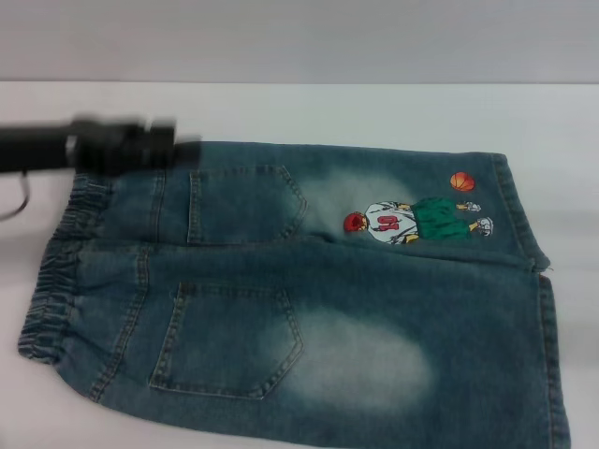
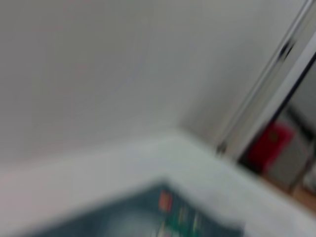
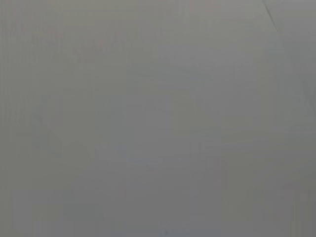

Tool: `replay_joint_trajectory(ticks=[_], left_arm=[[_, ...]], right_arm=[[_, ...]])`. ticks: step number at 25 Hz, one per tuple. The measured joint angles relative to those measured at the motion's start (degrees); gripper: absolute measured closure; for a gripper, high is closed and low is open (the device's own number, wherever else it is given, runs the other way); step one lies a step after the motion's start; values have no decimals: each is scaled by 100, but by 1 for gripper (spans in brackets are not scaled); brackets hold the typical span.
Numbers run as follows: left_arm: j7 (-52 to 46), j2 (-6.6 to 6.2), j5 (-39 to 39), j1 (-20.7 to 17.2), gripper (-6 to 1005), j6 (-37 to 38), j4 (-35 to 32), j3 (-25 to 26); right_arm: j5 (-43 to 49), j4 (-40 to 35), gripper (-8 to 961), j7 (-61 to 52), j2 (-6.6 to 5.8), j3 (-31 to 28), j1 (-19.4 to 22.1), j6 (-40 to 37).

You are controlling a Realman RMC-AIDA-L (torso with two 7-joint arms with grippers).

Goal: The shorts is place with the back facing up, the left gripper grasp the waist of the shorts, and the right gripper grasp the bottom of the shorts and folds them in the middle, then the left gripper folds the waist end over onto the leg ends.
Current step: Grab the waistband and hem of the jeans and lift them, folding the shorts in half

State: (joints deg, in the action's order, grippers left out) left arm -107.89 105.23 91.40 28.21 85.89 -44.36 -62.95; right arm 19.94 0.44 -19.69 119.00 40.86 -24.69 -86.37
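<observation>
One pair of denim shorts lies on one white table, back side up. On the shorts, two patch back pockets show — one nearer the far edge, one nearer the front. One gathered waistband runs along the left end. Two leg hems sit at the right end — the far one and the near one. One cartoon player print with one orange ball marks the far leg. Two whitish worn patches are visible. One robot arm is in sight — the left gripper, blurred.
</observation>
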Motion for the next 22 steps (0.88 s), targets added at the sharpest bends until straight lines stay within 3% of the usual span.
replay_joint_trajectory(ticks=[3, 7, 8, 9, 15, 22], left_arm=[[-830, -25, 1430, -38, 248, 415, -300, 305], [-1134, 16, 2043, -113, 248, 524, -461, 537], [-1437, 80, 2724, -243, 249, 606, -642, 965], [-1485, 87, 2912, -291, 249, 703, -665, 1182], [-1698, 57, 3497, -426, 249, 976, -744, 1755], [-1886, 68, 3917, -625, 249, 985, -972, 1989]], right_arm=[[-23, -1, 360, 1, 0, -18, 23, 3], [-39, 0, 360, 0, 0, -37, 41, 26], [-40, -1, 360, 0, 0, -37, 38, 53], [-40, -1, 360, 1, -1, -37, 30, 92], [-32, -191, 359, 9, -16, -22, -24, 436], [-16, -257, 360, 28, -17, 6, -56, 544]])
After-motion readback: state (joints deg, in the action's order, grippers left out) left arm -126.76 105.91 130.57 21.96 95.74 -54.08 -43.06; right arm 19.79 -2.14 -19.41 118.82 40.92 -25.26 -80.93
